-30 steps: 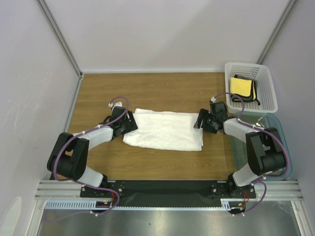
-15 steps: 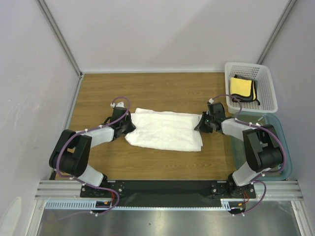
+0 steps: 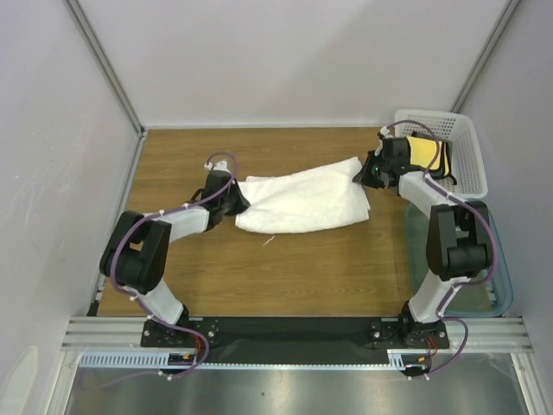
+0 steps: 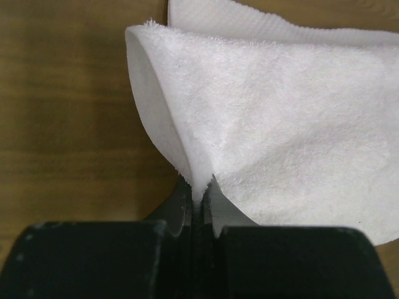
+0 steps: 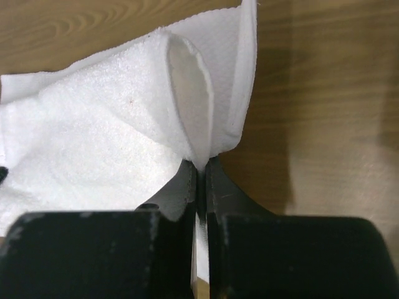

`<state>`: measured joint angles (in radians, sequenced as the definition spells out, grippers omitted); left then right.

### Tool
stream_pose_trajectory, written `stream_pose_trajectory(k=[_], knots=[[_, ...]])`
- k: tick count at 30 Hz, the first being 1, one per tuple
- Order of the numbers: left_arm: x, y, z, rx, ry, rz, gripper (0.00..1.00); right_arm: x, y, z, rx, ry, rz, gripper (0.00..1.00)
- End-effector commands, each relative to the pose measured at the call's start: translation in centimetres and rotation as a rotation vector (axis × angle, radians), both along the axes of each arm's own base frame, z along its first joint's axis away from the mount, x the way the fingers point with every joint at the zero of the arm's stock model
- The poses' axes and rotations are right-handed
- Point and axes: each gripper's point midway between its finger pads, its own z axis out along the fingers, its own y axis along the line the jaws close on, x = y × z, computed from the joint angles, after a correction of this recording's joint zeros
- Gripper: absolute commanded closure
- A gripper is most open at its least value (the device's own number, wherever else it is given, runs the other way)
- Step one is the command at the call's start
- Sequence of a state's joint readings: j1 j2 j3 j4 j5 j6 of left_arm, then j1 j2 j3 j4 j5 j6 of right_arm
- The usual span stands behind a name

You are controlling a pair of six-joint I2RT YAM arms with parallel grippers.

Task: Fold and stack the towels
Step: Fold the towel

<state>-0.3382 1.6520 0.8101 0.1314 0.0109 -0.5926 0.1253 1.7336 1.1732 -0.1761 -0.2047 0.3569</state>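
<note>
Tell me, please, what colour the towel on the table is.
The towel is plain white; the left wrist view shows it best.

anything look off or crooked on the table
The white towel lies askew, its right end farther back than its left, pinched at each end by the left gripper and right gripper. A small white scrap lies on the table before it.

The top camera looked down from above and behind me, taking in the whole wooden table (image 3: 285, 277). Each wrist camera peered close past its own pincer, left gripper (image 4: 198, 196) and right gripper (image 5: 201, 174) at bottom centre, onto opposite ends of the white towel (image 3: 302, 203), shared by all three views.
</note>
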Motion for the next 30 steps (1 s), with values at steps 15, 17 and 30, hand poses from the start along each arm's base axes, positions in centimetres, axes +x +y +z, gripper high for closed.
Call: stream_pose_trajectory(k=[15, 17, 30], knots=[[3.3, 3.9, 0.0, 0.212, 0.072, 0.131, 1.00, 1.5, -2.5, -2.9, 0.067, 0.088, -0.014, 1.00], [1.5, 5.6, -0.5, 0.240, 0.111, 0.168, 1.00, 0.0, -1.6, -4.3, 0.079, 0.132, -0.011, 1.00], [-6.5, 15.5, -1.2, 0.459, 0.255, 0.403, 1.00, -6.7, 7.1, -6.3, 0.054, 0.208, 0.103, 1.00]])
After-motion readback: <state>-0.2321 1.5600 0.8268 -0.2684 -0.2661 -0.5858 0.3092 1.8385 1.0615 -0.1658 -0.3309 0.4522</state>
